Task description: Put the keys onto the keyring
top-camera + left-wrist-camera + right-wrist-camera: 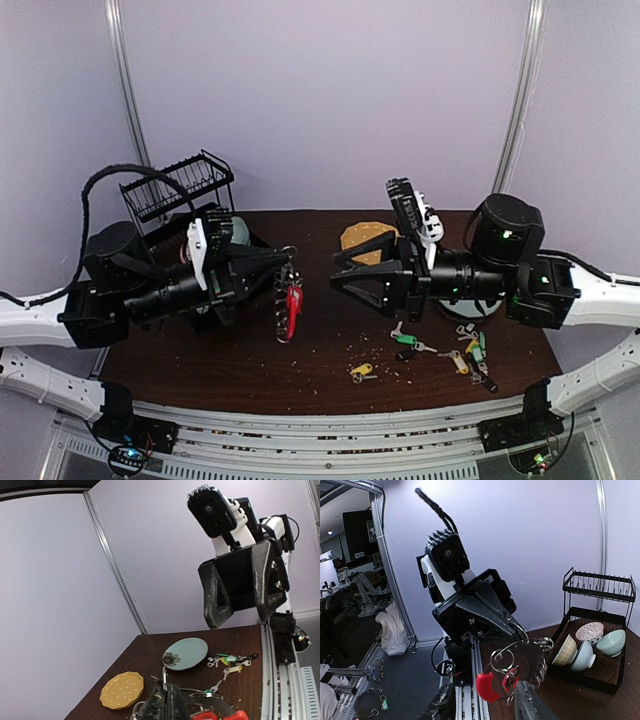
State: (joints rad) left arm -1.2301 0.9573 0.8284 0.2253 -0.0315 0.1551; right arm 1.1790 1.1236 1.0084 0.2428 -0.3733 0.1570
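Red-plastic, steel-looped keyring dangling, pinched in left hand, right hand spread

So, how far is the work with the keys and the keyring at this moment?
Done: the left end effector is shut on the keyring and holds it above the table. In hand: the right end effector is open and empty, facing the ring. Left: several keys lie loose on the table; whether any is already on the ring, I cannot tell.
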